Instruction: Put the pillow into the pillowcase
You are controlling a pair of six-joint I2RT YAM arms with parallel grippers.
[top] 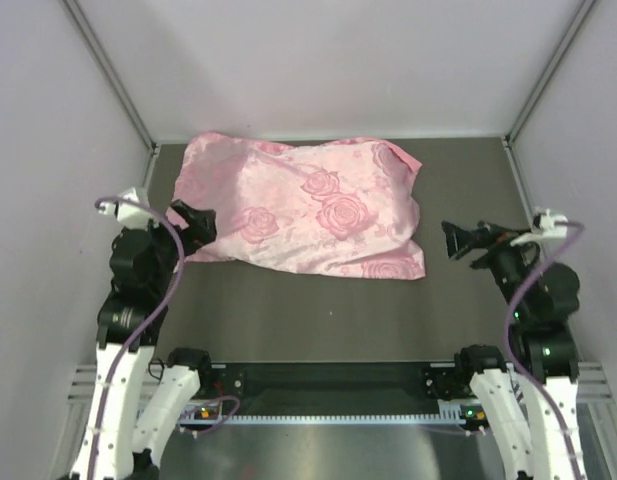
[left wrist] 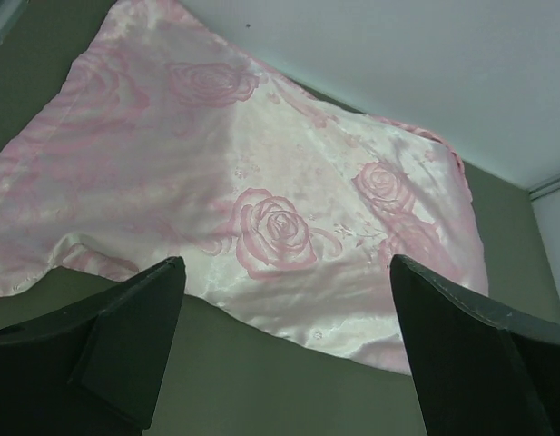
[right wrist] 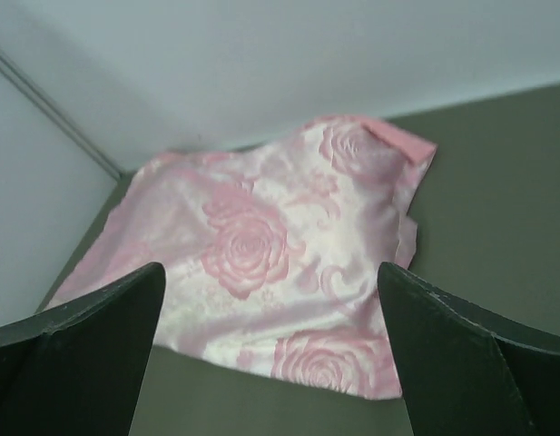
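The big shiny pink satin pillowcase (top: 308, 215) lies plump, roses up, on the dark table (top: 318, 320) with no white pillow showing, so I'd judge it is tucked inside and little remains, the left gripper (top: 195, 224) beside its corner and the right gripper (top: 456, 241) apart, both gaping wide, empty.

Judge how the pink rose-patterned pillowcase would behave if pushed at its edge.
Probably slippery: the pillowcase has a satin sheen. Its wrinkled edges suggest floppy cloth that would bunch rather than slide whole. It looks puffed, so perhaps bulky.
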